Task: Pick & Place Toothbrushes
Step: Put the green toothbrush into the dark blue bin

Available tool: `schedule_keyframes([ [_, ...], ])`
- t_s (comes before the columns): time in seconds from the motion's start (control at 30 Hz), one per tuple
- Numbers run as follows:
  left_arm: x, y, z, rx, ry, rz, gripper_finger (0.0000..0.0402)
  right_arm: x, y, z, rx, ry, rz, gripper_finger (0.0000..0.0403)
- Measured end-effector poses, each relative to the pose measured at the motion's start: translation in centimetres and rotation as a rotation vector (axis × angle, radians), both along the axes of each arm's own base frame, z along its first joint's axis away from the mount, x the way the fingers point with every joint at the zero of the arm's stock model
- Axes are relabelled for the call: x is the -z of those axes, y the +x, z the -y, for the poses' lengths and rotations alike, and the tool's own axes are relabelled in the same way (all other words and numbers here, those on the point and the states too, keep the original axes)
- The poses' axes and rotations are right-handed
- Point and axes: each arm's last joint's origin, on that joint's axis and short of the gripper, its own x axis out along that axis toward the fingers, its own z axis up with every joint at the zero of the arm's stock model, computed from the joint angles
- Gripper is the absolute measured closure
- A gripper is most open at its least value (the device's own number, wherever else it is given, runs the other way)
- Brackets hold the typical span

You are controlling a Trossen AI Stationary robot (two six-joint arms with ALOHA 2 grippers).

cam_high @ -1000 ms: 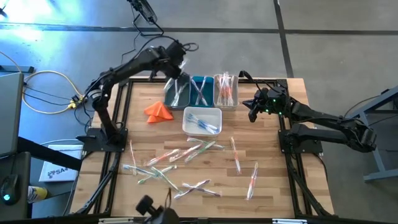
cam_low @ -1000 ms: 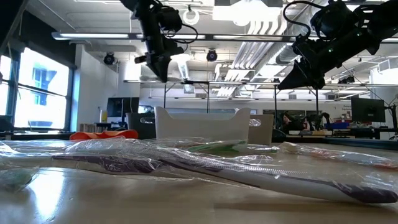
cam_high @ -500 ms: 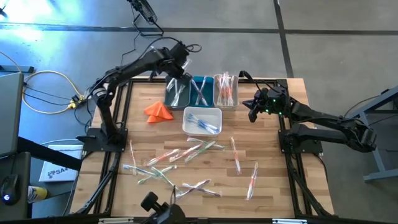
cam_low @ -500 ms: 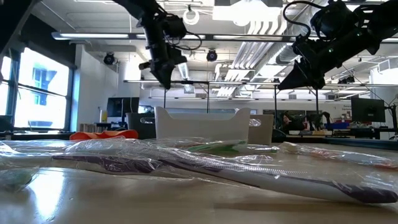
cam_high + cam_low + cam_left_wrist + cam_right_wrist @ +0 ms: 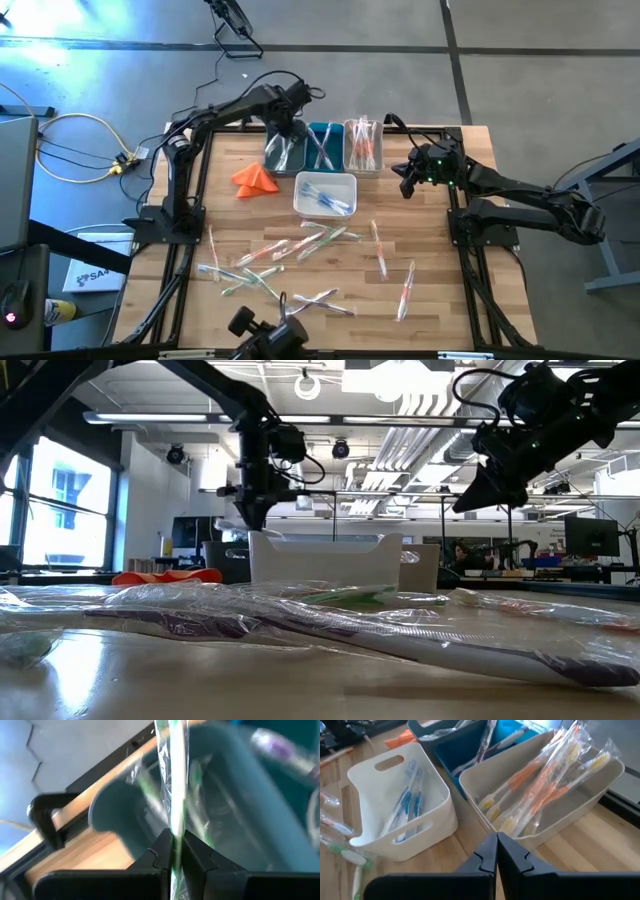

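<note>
Left pincer (image 5: 175,851) clamped on green toothbrush (image 5: 175,795) over grey bin (image 5: 283,150); right pincer (image 5: 496,851) closed, empty. Many loose toothbrushes (image 5: 300,245) left on table (image 5: 440,300).

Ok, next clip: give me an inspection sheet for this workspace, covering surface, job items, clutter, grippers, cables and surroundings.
Surface: wooden table with a black frame.
Job's things: loose wrapped toothbrushes scattered on the near half; more sorted in the grey-blue bin, teal bin, beige bin and white bin.
Clutter: orange folded cloth beside the bins.
Grippers: left gripper over the grey-blue bin, shut on a green toothbrush; right gripper shut, empty, hovering by the beige bin.
Cables: yellowish cable on the floor to the left; black one at the back.
Surroundings: open hall with ceiling lights and windows; no person clearly seen.
</note>
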Motion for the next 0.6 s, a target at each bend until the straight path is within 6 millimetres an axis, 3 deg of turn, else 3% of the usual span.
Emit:
schedule_keyframes([
  [0.33,0.3,0.1,0.6,-0.021,0.007,-0.036,0.0384,0.4,-0.1,-0.1,0.013,0.029,0.0,0.0401],
  [0.6,3.6,-0.3,1.2,-0.026,-0.031,-0.077,0.0384,1.0,-0.3,-0.2,0.002,0.014,-0.026,0.0401],
])
